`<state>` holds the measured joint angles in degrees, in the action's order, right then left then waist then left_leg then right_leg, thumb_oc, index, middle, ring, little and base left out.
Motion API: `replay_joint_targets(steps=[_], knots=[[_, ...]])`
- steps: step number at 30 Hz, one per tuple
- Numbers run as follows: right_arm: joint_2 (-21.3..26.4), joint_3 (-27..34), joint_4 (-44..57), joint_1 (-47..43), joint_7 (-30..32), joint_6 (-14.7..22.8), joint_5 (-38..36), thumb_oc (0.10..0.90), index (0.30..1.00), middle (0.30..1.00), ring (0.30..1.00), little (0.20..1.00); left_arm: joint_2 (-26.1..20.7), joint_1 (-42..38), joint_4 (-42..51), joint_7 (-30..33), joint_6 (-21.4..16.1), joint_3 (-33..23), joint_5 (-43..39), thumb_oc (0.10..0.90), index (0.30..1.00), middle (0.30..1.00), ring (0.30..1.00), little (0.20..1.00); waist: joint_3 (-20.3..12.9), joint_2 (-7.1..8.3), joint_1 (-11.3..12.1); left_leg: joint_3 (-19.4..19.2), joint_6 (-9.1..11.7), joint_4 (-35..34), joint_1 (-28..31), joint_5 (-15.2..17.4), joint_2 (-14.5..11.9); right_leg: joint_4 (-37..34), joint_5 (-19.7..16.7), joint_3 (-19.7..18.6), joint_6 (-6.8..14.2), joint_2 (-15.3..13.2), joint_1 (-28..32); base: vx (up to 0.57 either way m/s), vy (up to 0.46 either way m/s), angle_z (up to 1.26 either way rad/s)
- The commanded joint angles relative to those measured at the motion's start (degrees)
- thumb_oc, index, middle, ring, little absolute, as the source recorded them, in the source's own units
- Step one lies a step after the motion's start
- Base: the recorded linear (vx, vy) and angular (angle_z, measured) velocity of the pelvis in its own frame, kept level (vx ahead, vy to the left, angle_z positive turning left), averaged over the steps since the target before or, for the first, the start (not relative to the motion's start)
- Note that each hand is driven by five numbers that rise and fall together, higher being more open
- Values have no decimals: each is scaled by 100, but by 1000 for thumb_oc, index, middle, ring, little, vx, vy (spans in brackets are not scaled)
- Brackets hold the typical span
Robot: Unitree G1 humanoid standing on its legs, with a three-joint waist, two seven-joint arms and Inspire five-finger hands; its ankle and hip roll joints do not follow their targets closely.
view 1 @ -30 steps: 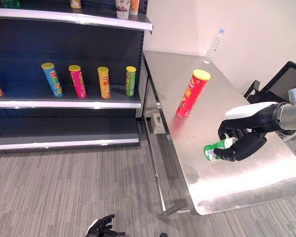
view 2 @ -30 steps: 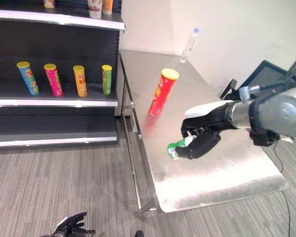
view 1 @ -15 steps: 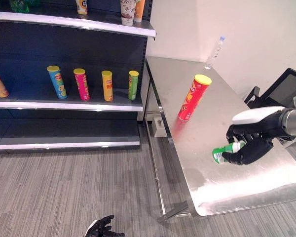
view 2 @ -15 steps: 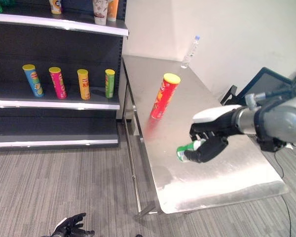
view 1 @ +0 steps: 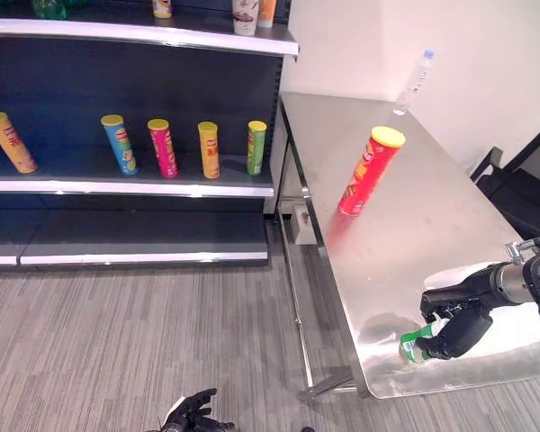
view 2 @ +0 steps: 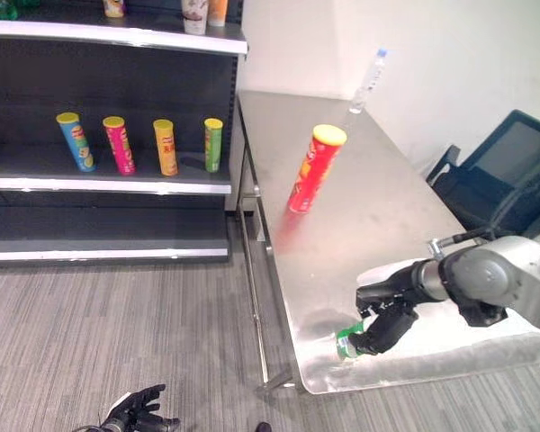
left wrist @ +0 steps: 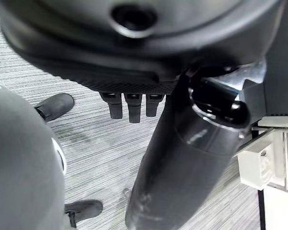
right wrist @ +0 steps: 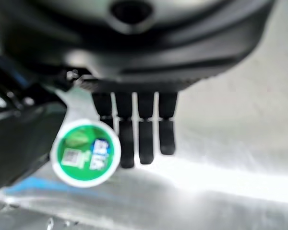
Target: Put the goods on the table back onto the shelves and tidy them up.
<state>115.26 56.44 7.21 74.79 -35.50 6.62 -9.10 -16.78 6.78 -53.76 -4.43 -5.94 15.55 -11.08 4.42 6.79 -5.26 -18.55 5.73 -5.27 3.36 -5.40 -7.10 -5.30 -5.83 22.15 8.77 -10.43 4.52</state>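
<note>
My right hand (view 1: 461,329) is shut on a small green can (view 1: 412,346) just above the front edge of the steel table (view 1: 405,243). In the right wrist view the can's round green end (right wrist: 86,153) sits between the thumb and the curled fingers (right wrist: 140,136). A tall red tube with a yellow lid (view 1: 367,171) stands tilted in the middle of the table. A clear water bottle (view 1: 415,81) stands at the table's far corner. My left hand (view 1: 191,416) hangs low over the floor, fingers relaxed and holding nothing.
The dark shelf unit (view 1: 135,187) to the left holds several coloured tubes on its middle board, the green one (view 1: 256,148) nearest the table. Cups stand on the top board (view 1: 248,13). A black chair (view 2: 499,175) is right of the table.
The camera has shifted. My right hand has carried the green can down and toward the table's front edge. The red tube and the left hand have stayed put.
</note>
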Motion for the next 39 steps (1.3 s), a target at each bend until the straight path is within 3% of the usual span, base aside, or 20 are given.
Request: replay_joint_targets(steps=[1, 7, 10, 14, 23, 24, 25, 26, 34, 39], knots=[[-239, 561, -908, -896, 11, -150, 152, 400, 300, 300, 300, 300, 419, -722, 174, -89, -226, -222, 51, 800, 900, 900, 900, 900, 328, -124, 267, -628, 445, 27, 168, 164, -365, 31, 539, 12, 317, 77, 343, 4, 3, 5], [-190, 585, -1016, -896, 62, -128, 410, 400, 300, 300, 300, 300, 407, -712, 181, -75, -200, -231, 38, 800, 900, 900, 900, 900, 341, -108, 271, -622, 437, 27, 163, 170, -363, 34, 534, 8, 316, 70, 343, 1, 1, 1], [-124, 647, -1142, -896, 216, -59, 899, 400, 300, 300, 300, 300, 367, -696, 193, -49, -180, -251, 29, 800, 900, 900, 900, 900, 349, -54, 270, -626, 429, 27, 151, 172, -358, 34, 524, 11, 320, 65, 334, 0, 0, 0], [-14, 888, -1224, -896, 469, -19, 1374, 400, 300, 300, 300, 300, 426, -749, 134, 6, -140, -249, 15, 800, 900, 900, 900, 900, 380, -106, 290, -613, 409, 27, 138, 179, -354, 38, 518, -2, 321, 65, 316, 0, 0, 0], [-82, 947, -1119, -896, 463, -63, 1326, 400, 300, 300, 300, 300, 573, -813, 130, -4, -108, -226, 50, 800, 900, 900, 900, 900, 460, -277, 359, -565, 396, 27, 107, 175, -349, 49, 512, 31, 314, 47, 303, 0, 0, 0], [-111, 941, -1122, -896, 509, -68, 1355, 665, 698, 698, 698, 698, 618, -822, 114, 7, -106, -236, 44, 800, 900, 900, 900, 900, 472, -331, 371, -567, 392, 27, 116, 181, -340, 51, 508, 29, 315, 44, 306, 0, 0, 0], [-111, 941, -1123, -896, 509, -68, 1356, 665, 698, 698, 698, 698, 618, -822, 114, 7, -106, -236, 44, 800, 900, 900, 900, 900, 473, -332, 372, -567, 392, 27, 118, 182, -340, 50, 508, 29, 315, 45, 307, 0, 0, 0], [-123, 953, -1126, -896, 539, -60, 1388, 800, 900, 900, 900, 900, 629, -822, 120, 14, -103, -241, 41, 800, 900, 900, 900, 900, 474, -350, 375, -568, 389, 27, 123, 186, -339, 51, 507, 26, 315, 43, 308, 0, 0, 0], [-256, 1061, -1111, -896, 689, -73, 1495, 800, 900, 900, 900, 900, 776, -865, 118, 51, -84, -196, 52, 800, 900, 900, 900, 900, 482, -515, 387, -558, 368, 27, 146, 211, -328, 52, 503, 12, 317, 29, 316, 0, 0, 0], [-306, 1226, -1071, -896, 859, -70, 1513, 800, 900, 900, 900, 900, 813, -841, 135, 59, -78, -209, 47, 800, 900, 900, 900, 900, 472, -539, 376, -571, 359, 27, 164, 218, -325, 54, 493, -3, 316, 33, 307, 0, 0, 0]])
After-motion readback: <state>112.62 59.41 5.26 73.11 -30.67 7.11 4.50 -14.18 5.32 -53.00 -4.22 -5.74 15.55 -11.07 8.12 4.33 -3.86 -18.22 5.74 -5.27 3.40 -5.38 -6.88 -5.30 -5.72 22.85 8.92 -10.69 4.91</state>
